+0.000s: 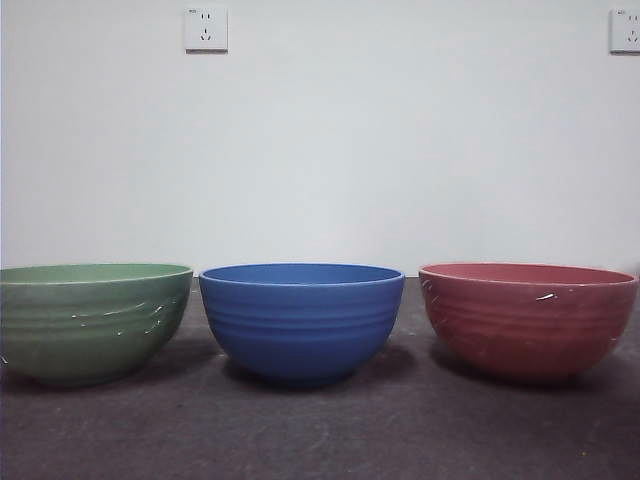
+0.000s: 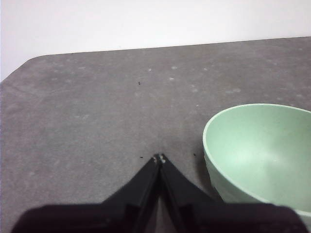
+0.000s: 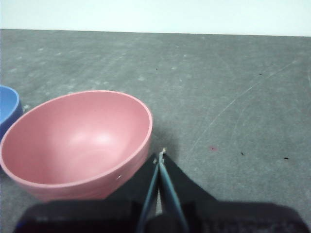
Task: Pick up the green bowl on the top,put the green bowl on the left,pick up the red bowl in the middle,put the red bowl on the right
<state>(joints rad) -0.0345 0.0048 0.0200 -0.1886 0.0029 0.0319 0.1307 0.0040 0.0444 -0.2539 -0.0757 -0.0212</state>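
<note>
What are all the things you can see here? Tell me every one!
green bowl: one, muted green, upright on the table, left end of the row in the front view.
blue bowl: one, blue, ridged, in the middle, apart from both neighbours.
red bowl: one, pinkish red, right end of the row.
table: one, dark grey, under all three bowls.
wall sockets: two, white, high on the white wall.
left gripper: one, black, jaws shut, empty, beside the green bowl.
right gripper: one, black, jaws shut, empty, beside the red bowl.
</note>
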